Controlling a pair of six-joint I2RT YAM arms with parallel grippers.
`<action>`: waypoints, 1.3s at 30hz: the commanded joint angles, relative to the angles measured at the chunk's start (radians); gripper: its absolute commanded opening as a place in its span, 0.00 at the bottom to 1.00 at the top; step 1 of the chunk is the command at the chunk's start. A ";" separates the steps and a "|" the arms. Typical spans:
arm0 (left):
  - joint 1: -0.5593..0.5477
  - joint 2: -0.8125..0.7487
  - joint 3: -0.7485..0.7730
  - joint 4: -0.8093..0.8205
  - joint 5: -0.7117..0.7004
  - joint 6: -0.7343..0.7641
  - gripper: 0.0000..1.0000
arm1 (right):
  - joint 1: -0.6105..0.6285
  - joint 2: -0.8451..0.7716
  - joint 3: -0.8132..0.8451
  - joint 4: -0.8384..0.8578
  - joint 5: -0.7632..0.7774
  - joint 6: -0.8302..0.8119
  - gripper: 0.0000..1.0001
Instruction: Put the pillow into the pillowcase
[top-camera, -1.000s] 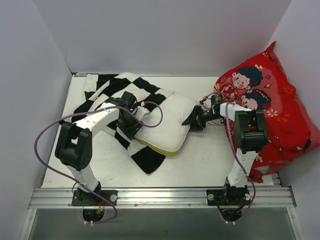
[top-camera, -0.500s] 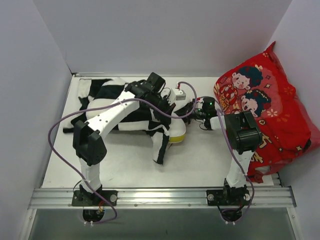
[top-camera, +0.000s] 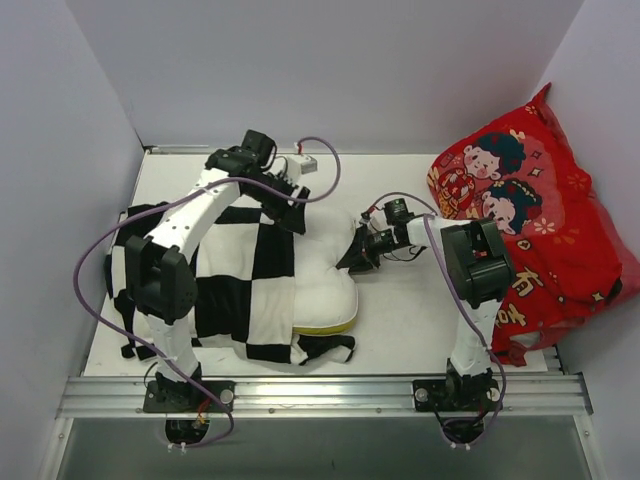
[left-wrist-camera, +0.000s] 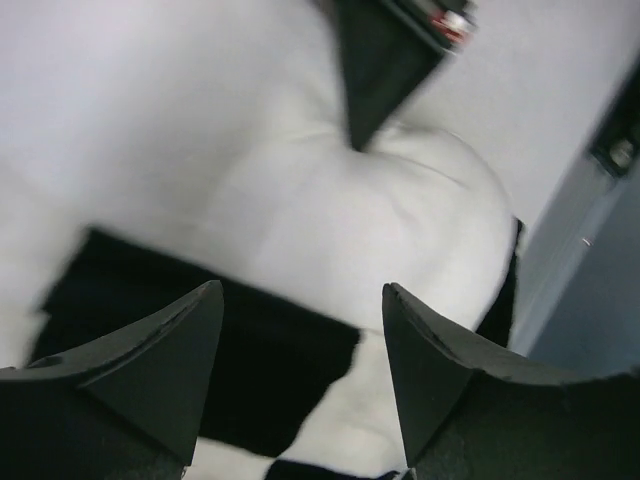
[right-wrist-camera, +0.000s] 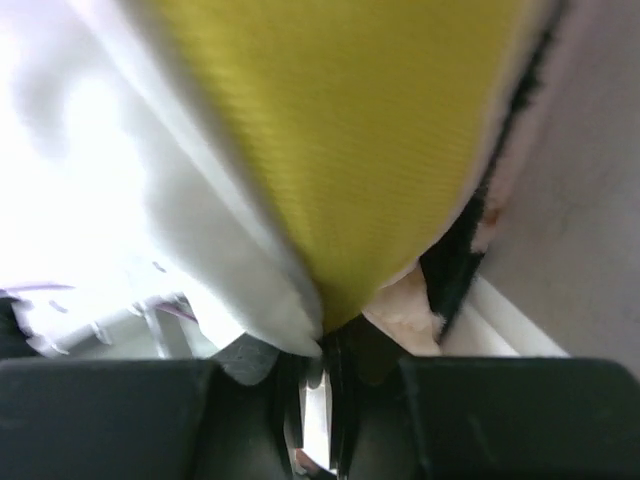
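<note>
The black-and-white checked pillowcase (top-camera: 240, 270) lies over the left and middle of the cream pillow (top-camera: 325, 285). The pillow's right end and yellow edge band (top-camera: 325, 327) stick out of it. My right gripper (top-camera: 352, 262) is shut on the middle of the pillow's right edge; the right wrist view shows the jaws (right-wrist-camera: 325, 340) pinching white fabric and yellow band (right-wrist-camera: 350, 120). My left gripper (top-camera: 297, 215) hovers open over the far edge, holding nothing. In the left wrist view its gripper (left-wrist-camera: 300, 300) spreads above a black square of the pillowcase (left-wrist-camera: 200, 350) and the bare pillow (left-wrist-camera: 330, 200).
A large red cartoon-printed cushion (top-camera: 540, 220) leans against the right wall, beside the right arm. White walls close in the table (top-camera: 400, 330) at the back and both sides. A metal rail (top-camera: 320, 392) with the arm bases runs along the near edge.
The left gripper has let go of the pillowcase, opened and risen toward the far side. The pillowcase now lies spread over the pillow, and both have shifted toward the near edge.
</note>
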 joint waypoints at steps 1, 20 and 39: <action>0.045 -0.027 0.117 0.039 -0.198 -0.118 0.73 | 0.012 -0.010 0.073 -0.440 -0.009 -0.379 0.09; 0.076 0.370 0.427 0.108 -0.519 -0.419 0.63 | -0.094 0.156 0.452 -0.237 0.101 -0.148 0.80; -0.154 0.413 0.714 0.367 -0.040 -0.803 0.00 | 0.043 0.044 0.116 0.776 -0.160 0.719 0.00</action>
